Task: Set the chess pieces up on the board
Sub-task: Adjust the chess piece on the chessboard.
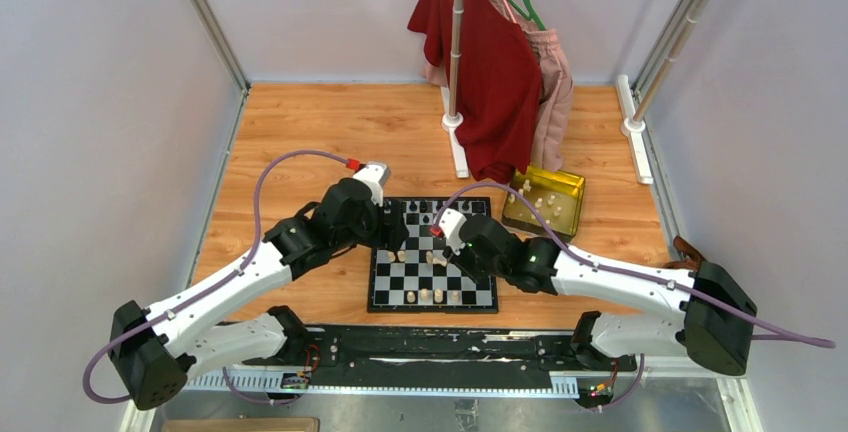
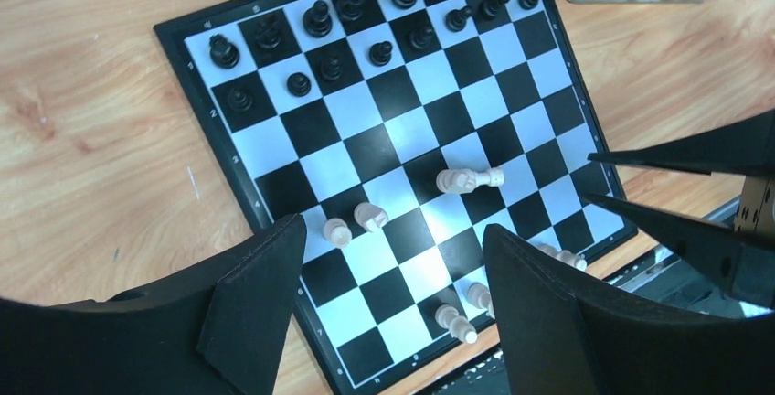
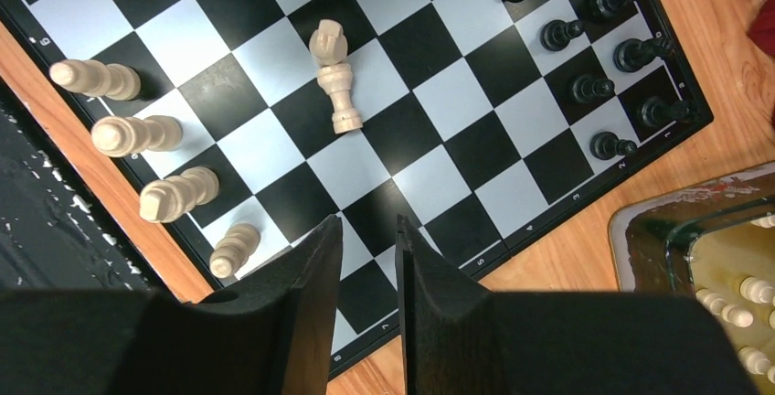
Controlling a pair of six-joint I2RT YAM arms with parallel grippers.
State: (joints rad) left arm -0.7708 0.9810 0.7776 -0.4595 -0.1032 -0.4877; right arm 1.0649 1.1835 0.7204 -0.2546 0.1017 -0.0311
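Observation:
The board [image 1: 432,307] lies between my two arms. Black chess pieces [image 2: 320,20] stand in its two far rows. Several cream chess pieces [image 3: 132,134] stand along the near edge. One cream piece [image 2: 468,178] lies on its side mid-board beside a cream knight [image 3: 327,43], and two more [image 2: 355,223] stand close by. My left gripper [image 2: 393,230] hovers over the board's left half, open wide and empty. Over the right half my right gripper [image 3: 367,223] is open by a narrow gap with nothing in it.
A yellow-gold tin [image 1: 545,200] holding more cream pieces [image 3: 745,290] sits just off the board's far right corner. Behind it stands a clothes rack [image 1: 455,72] with a red shirt [image 1: 490,62]. White walls and metal posts enclose the wooden table [image 1: 300,132].

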